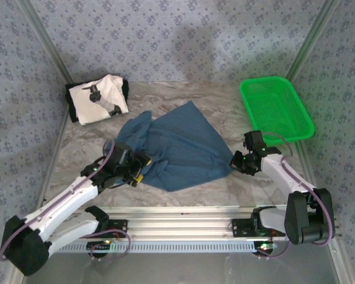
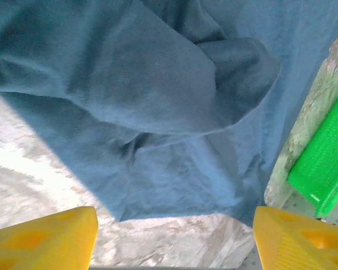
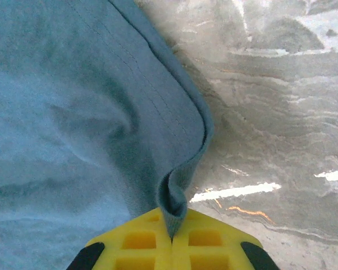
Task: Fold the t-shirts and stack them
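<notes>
Where the right pincer point(image 3: 172, 233) presses its two yellow fingers together, a stitched hem of the dark teal-blue t-shirt point(image 3: 73, 112) is caught in the seam between them, bunched into a small upright fold. From that pinch the shirt spreads ahead and off to one side of the pincer. It is soft, matte knit cloth with shallow ripples and a double line of stitching along its curved edge. On the pincer's other side lies the bare table point(image 3: 270, 112), a glossy grey marble-patterned surface with bright glints of light.

The left pincer point(image 2: 174, 244) stands spread wide, its yellow plastic fingers point(image 2: 45, 239) with moulded recesses well apart and gripping nothing. Just ahead of it the same shirt's edge lies on the table. Farther ahead the cloth heaps into thick rounded folds, one lobe lapped over the rest. Beyond the cloth, off to one side of this pincer, sits the green plastic basket point(image 2: 321, 169).

From above, the teal shirt lies rumpled and roughly diamond-shaped between the two pincers. The white t-shirt point(image 1: 97, 97), with black-grey print, lies folded in a compact rectangle on a black folded garment well beyond the left pincer. It sits near the table's far corner, apart from the teal one.
</notes>
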You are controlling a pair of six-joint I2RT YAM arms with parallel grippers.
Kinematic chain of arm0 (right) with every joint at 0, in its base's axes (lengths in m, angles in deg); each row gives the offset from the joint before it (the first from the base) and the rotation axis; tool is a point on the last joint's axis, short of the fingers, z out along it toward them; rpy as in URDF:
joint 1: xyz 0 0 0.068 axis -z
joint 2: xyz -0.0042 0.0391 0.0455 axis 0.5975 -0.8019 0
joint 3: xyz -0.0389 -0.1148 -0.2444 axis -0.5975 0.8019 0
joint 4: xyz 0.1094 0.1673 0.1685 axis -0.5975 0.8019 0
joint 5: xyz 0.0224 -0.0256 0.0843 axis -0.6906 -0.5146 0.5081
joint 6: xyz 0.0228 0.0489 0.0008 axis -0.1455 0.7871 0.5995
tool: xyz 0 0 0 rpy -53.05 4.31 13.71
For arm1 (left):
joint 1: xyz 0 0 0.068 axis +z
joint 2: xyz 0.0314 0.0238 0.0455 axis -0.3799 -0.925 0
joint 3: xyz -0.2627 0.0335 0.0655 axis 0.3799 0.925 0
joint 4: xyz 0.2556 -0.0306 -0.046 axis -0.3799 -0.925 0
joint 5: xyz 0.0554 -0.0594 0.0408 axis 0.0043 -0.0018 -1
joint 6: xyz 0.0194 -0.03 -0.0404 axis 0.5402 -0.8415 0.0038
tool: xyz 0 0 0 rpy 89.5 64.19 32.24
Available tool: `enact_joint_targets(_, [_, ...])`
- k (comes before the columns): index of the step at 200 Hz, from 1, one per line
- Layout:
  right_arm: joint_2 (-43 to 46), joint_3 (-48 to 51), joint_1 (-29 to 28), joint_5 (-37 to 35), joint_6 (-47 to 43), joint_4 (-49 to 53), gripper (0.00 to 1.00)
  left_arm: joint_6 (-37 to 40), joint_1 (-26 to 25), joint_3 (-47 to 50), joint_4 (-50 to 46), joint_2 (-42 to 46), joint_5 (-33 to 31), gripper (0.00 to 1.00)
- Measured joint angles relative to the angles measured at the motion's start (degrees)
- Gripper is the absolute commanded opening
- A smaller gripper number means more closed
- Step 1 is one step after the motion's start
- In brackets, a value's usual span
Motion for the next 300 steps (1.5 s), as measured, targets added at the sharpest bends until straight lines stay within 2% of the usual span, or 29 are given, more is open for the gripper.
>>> enact_joint_targets(34, [-1.03, 0.0, -0.11, 0.28, -0.7, -0.61, 0.0, -9.66, -4.46, 1.77, 9.88, -7.74, -5.51, 0.73])
enact_joint_targets(60, [-1.79, 0.0, -0.26, 0.55, -0.87, -1.4, 0.0, -14.71, -5.81, 1.53, 15.72, -12.92, -8.72, 0.73])
enact_joint_targets(109, [-2.29, 0.0, -1.22, 0.79, -1.11, -1.95, 0.0, -19.82, -5.92, -2.29, 18.51, -22.38, -14.01, 0.7])
enact_joint_targets(124, [-2.29, 0.0, -1.33, 0.92, -1.25, -2.08, 0.0, -20.52, -6.01, -3.67, 18.64, -23.89, -15.41, 0.6])
enact_joint_targets(134, [-2.29, 0.0, -1.33, 0.94, -1.29, -2.19, 0.0, -20.68, -6.01, -4.24, 19.02, -24.61, -16.02, 0.48])
enact_joint_targets(148, [-2.29, 0.0, -1.33, 1.01, -1.46, -2.38, 0.0, -21.44, -5.9, -3.89, 19.82, -25.09, -16.59, 0.17])
enact_joint_targets(158, [-2.27, 0.0, -1.31, 1.16, -1.64, -2.38, 0.0, -21.68, -5.55, -2.45, 20.76, -24.72, -17.14, 0.05])
enact_joint_targets(167, [-2.27, 0.0, -1.31, 1.25, -1.81, -2.38, 0.0, -21.44, -4.83, -0.55, 20.9, -23.63, -17.35, 0.0])
enact_joint_targets(197, [-2.05, -0.07, -0.85, 1.79, -1.88, -2.38, 0.0, -16.2, 1.25, 1.57, 17.55, -15.17, -17.05, 0.0])
enact_joint_targets(217, [-1.64, -1.05, 0.57, 2.34, -1.88, -2.4, 0.0, -9.2, 7.52, -3.56, 15.63, -11.23, -13.29, 0.0])
enact_joint_targets(238, [-1.68, -4.5, 3.96, 3.26, -2.16, -2.4, 0.0, -1.07, 13.53, -12.96, 17.18, -13.81, -6.67, 0.0])
enact_joint_targets(257, [-2.75, -9.9, 8.44, 4.66, -2.62, -2.32, 0.0, 6.43, 16.46, -24.98, 18.36, -21.35, 0.57, 0.0])
enact_joint_targets(287, [-5.81, -20.92, 13.81, 5.27, -3.85, -1.73, 0.0, 17.51, 17.09, -52.11, 20.24, -38.12, 13.86, 0.0])
enact_joint_targets(300, [-6.12, -23.76, 14.49, 5.27, -4.04, -1.97, 0.0, 20.81, 16.87, -57.24, 21.27, -40.13, 17.29, 0.0])
